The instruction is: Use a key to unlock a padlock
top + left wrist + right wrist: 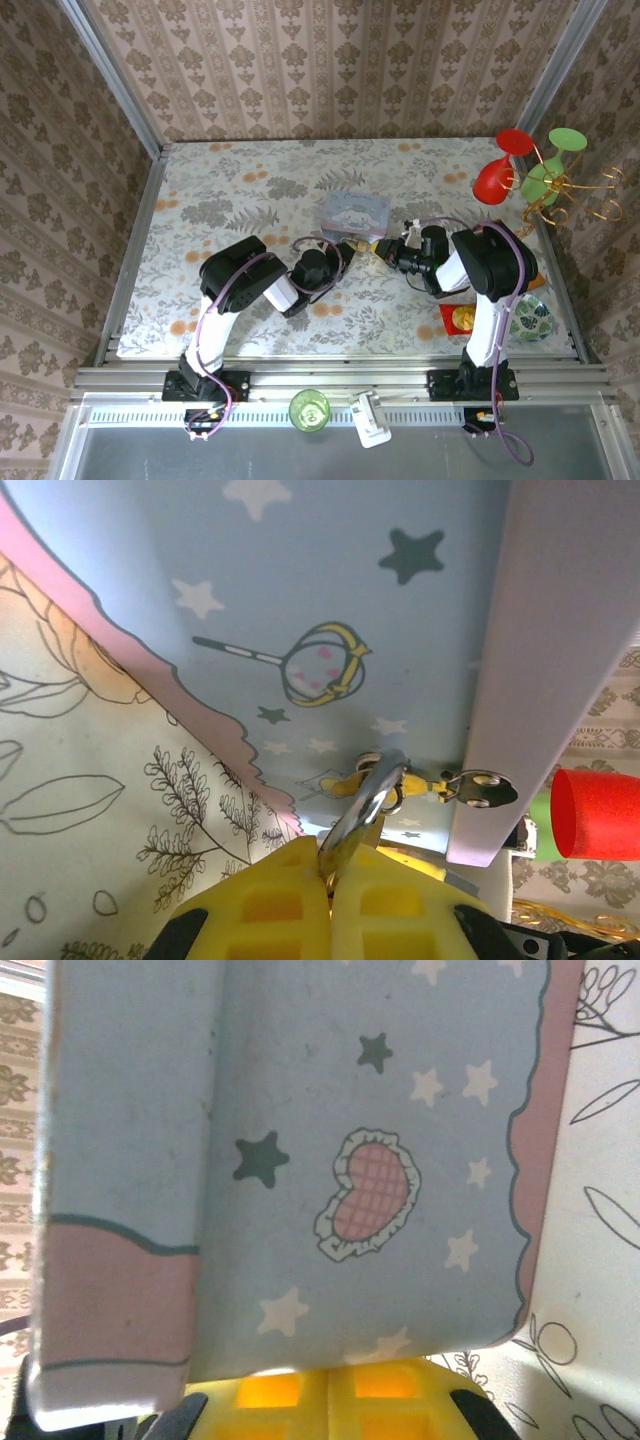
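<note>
While the left claw point(328, 880) clamped the padlock point(368, 792), pointing at the blue tin point(350, 580), the closed right claw point(325, 1388) faced it.

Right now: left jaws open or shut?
Shut. In the left wrist view the yellow fingers meet, pinching a silvery loop by the blue tin.

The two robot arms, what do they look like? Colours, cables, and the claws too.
The left arm and right arm both have white tubular links between chunky black joint housings, on black bases. A lilac cable loops loosely along each. The left claw and right claw have bright yellow fingers moulded with square recesses. No markings are legible.
</note>
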Robot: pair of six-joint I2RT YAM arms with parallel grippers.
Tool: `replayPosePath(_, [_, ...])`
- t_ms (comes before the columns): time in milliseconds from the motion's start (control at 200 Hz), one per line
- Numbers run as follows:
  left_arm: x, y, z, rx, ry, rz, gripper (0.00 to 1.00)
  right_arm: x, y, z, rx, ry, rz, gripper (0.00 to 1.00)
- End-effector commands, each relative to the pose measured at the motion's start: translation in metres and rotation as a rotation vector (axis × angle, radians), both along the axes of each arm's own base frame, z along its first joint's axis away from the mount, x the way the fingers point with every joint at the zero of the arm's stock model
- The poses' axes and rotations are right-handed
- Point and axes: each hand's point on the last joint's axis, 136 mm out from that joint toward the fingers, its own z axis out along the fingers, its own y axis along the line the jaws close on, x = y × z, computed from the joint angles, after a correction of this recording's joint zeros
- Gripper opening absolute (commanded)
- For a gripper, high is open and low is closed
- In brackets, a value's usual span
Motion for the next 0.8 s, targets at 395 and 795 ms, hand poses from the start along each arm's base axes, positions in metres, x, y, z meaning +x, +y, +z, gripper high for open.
replayPosePath(395, [-0.018,-0.015,-0.029,0.109,-0.057,-0.209,0.34,-0.056,0.025,-0.023,-0.063,0.117,0.110,0.00])
replayPosePath(795, [-0.029,0.002,-0.053,0.250,-0.082,-0.206,0.47,-0.052,0.034,0.019,0.110,0.108,0.090,0.00])
